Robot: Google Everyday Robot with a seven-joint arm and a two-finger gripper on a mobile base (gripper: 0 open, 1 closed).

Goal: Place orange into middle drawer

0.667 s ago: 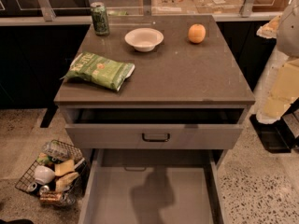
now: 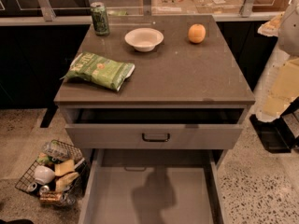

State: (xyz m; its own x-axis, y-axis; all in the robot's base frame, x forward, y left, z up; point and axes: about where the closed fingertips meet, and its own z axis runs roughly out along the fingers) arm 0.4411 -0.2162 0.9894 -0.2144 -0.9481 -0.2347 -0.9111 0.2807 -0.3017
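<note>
Round smooth orange fruit [image 2: 196, 33]: far-right corner of brown desk [image 2: 177, 73], ungrasped | wide pale-grey middle drawer [image 2: 112, 195]: open, nothing inside | gripper: at right edge of view, open

The arm [image 2: 288, 31] shows along the right edge of the frame: a white rounded segment at the upper right, with cream-coloured parts below it at mid-right. The pincer lies somewhere among these parts; which one it is cannot be told.

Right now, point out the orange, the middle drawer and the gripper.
orange [image 2: 196, 33], camera view, middle of the fruit.
middle drawer [image 2: 112, 195], camera view, bare floor.
gripper: camera view, right edge.
</note>
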